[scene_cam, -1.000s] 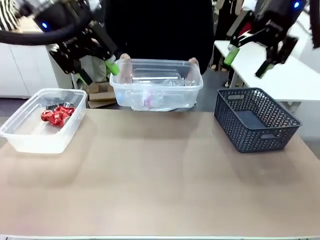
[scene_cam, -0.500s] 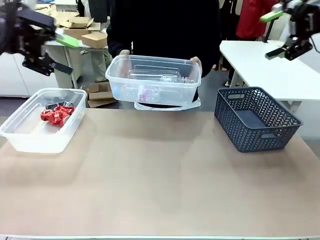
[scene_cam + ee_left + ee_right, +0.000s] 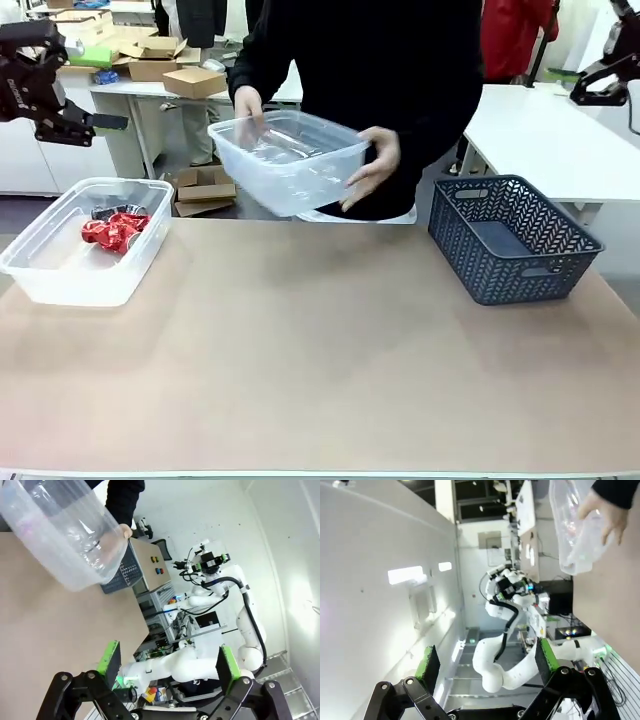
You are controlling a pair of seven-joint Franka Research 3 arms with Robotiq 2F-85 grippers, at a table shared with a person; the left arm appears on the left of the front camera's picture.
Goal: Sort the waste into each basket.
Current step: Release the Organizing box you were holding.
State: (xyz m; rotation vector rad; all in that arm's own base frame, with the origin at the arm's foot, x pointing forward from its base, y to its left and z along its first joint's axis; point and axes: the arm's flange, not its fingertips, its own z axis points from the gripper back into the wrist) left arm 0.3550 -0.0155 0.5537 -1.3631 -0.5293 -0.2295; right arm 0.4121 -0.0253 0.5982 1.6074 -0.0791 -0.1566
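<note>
Brown counter carries a clear tub of red cans at its left and a blue basket at its right. Across it, a person's hands tilt a second tub of bottles in the air. Left claw and right claw hang spread and empty, raised off to the sides. Tilted further, the bottles could spill.

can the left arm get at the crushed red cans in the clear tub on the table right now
Probably yes. The left gripper hangs open, above and behind the clear tub, whose open top leaves the red cans uncovered. Nothing stands between them, and the person's hands are busy holding the other tub off the table.
</note>
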